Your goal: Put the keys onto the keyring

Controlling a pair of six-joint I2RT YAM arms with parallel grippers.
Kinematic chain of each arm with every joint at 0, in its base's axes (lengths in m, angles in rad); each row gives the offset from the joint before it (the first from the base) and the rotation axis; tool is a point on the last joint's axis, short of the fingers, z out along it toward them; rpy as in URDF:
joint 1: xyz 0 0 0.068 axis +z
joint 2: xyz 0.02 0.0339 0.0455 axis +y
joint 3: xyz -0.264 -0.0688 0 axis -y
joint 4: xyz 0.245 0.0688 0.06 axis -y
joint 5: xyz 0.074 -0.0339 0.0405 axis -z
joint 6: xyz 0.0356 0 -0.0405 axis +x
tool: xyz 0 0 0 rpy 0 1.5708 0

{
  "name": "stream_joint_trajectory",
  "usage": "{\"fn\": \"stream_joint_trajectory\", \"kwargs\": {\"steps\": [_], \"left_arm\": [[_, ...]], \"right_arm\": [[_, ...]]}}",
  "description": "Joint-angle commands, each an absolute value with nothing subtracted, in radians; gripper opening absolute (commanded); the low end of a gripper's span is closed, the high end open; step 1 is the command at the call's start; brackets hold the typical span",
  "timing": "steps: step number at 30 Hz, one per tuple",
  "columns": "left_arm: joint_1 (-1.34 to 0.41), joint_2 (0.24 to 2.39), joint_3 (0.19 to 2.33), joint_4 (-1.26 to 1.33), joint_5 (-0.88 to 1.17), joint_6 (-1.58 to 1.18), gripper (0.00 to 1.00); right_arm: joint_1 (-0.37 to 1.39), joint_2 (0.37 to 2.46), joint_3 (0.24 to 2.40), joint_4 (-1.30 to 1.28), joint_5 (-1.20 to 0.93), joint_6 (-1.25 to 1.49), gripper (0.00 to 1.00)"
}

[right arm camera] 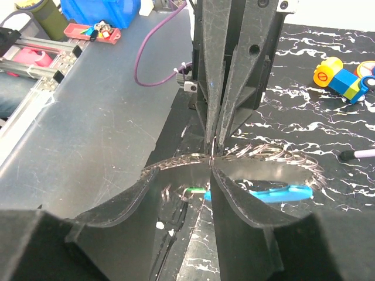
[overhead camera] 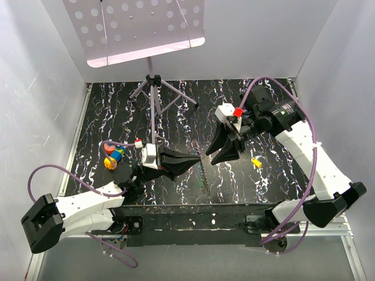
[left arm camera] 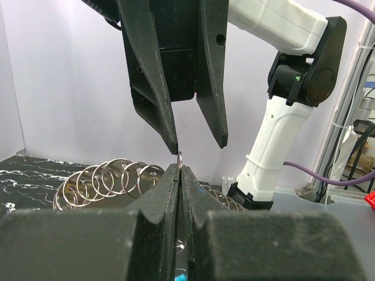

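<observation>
Reaches high from the near left edge of the table (overhead camera: 117, 117) with the left arm (overhead camera: 88, 205), forearm angled toward table centre. Clamps the left gripper (overhead camera: 198, 159) tight on the rim of a thin keyring (left arm camera: 180, 157), fingers flat together, tips pointing toward the table's right side. Arches the right arm (overhead camera: 304, 155) up from the table's near right corner, wrist folded back toward table centre. Holds the right gripper (overhead camera: 210, 158) parted, its two tips straddling the left tips from just above.

Matt plastic, bright metal
My fingers (left arm camera: 155, 202) are matt, grainy black plastic; the keyring (left arm camera: 180, 156) and coil of rings (left arm camera: 105, 178) gleam as polished metal; the table (overhead camera: 117, 111) looks smooth.
</observation>
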State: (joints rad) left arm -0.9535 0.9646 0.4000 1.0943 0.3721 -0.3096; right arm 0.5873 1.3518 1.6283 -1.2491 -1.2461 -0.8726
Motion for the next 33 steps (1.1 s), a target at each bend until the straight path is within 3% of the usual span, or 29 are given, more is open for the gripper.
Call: {"fn": "stream_joint_trajectory", "kwargs": {"steps": [1,13,17,21,26,33], "left_arm": [[-0.959,0.963,0.422,1.186,0.348,-0.337,0.00],[-0.959,0.974,0.434,1.184,0.371,-0.347,0.00],[-0.959,0.968,0.437,1.172,0.495,-0.281,0.00],[-0.959,0.875,0.520,0.797,0.661,0.034,0.00],[-0.959,0.819,0.656,0.355,0.729,0.375,0.00],[-0.931,0.856,0.730,0.233,0.805,0.583,0.00]], "right_arm": [[0.586,1.333,1.660,-1.220,-1.295,-0.831,0.46],[0.588,1.335,1.644,-1.169,-1.296,-0.770,0.42],[0.584,1.328,1.663,-1.215,-1.293,-0.807,0.44],[0.532,1.304,1.707,-1.344,-1.233,-0.942,0.50],[0.419,1.278,1.660,-1.388,-1.175,-0.982,0.50],[0.273,1.319,1.628,-1.417,-1.200,-1.029,0.51]]}}
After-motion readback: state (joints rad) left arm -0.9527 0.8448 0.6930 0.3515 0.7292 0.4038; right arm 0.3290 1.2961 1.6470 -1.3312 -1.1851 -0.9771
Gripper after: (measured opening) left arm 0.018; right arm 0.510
